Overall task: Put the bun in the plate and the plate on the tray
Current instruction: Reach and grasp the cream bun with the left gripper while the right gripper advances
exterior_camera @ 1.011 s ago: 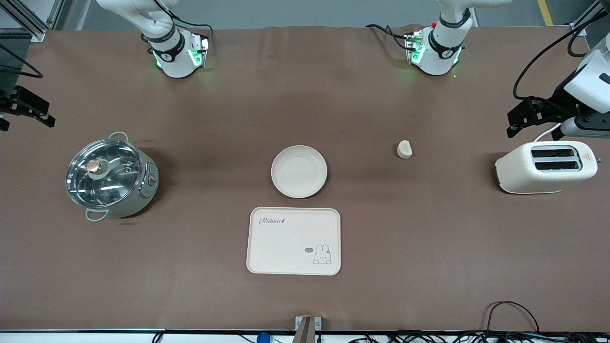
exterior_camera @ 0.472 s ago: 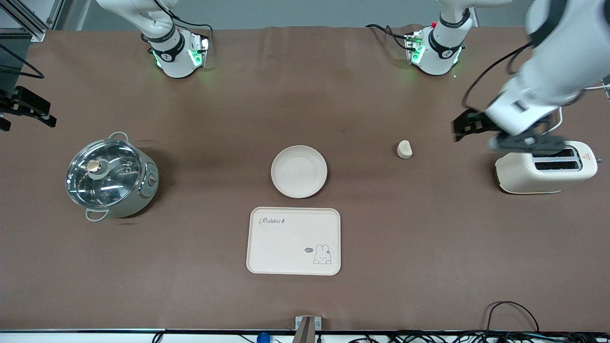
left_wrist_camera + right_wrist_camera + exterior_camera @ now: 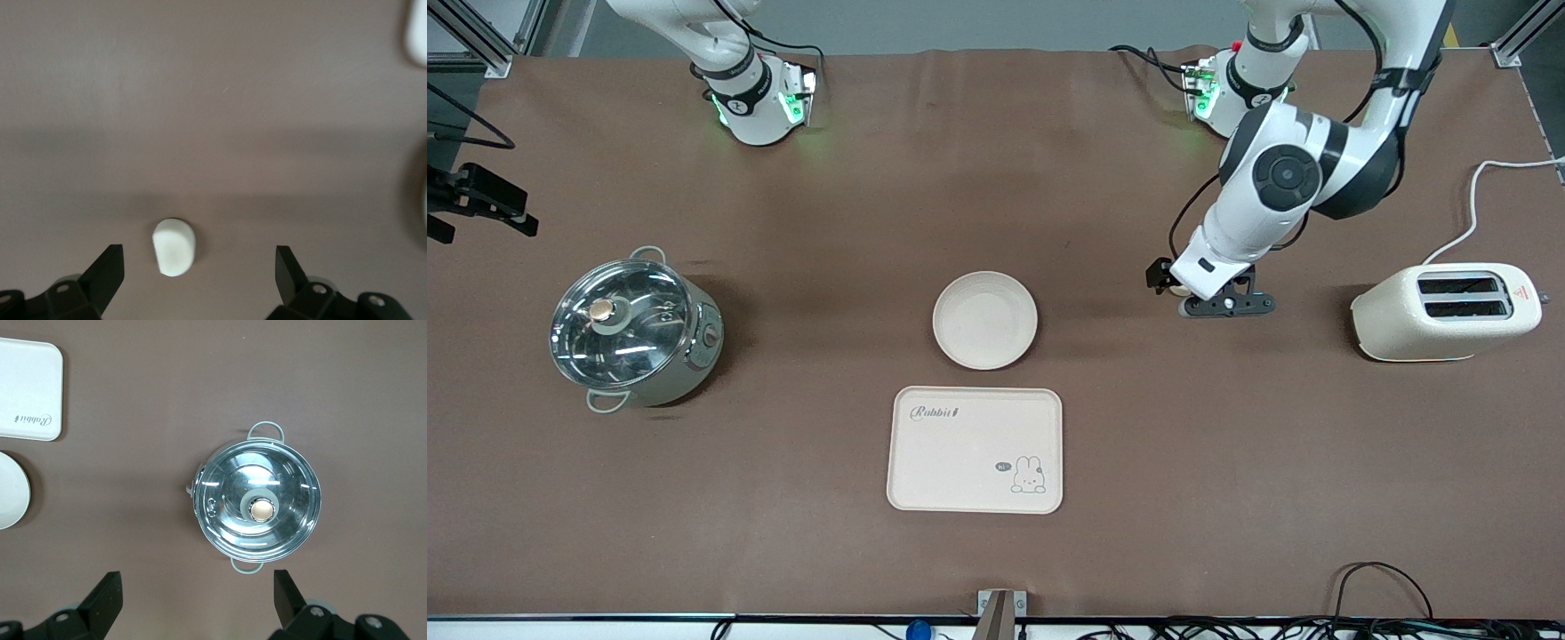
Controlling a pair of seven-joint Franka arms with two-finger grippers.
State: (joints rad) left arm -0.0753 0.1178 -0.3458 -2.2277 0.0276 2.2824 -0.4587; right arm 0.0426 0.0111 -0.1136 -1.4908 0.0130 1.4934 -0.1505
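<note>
The bun point(image 3: 175, 247), a small cream-white lump, lies on the brown table, toward the left arm's end from the plate. My left gripper point(image 3: 199, 268) hangs open right over it, a finger to each side and neither touching. In the front view that gripper point(image 3: 1195, 293) covers nearly all of the bun. The round cream plate point(image 3: 985, 320) sits empty mid-table. The Rabbit tray point(image 3: 960, 462) lies nearer the front camera than the plate, also empty. My right gripper point(image 3: 198, 595) waits open, high over the pot at the right arm's end.
A steel pot with a glass lid point(image 3: 636, 329) stands at the right arm's end of the table. A cream toaster point(image 3: 1449, 311) with its cord stands at the left arm's end, beside the bun's spot. Cables run along the table's front edge.
My left arm has swung in from above the toaster to over the bun, hiding it in the front view. The right gripper has barely shifted. Plate, tray and bun have not moved.
</note>
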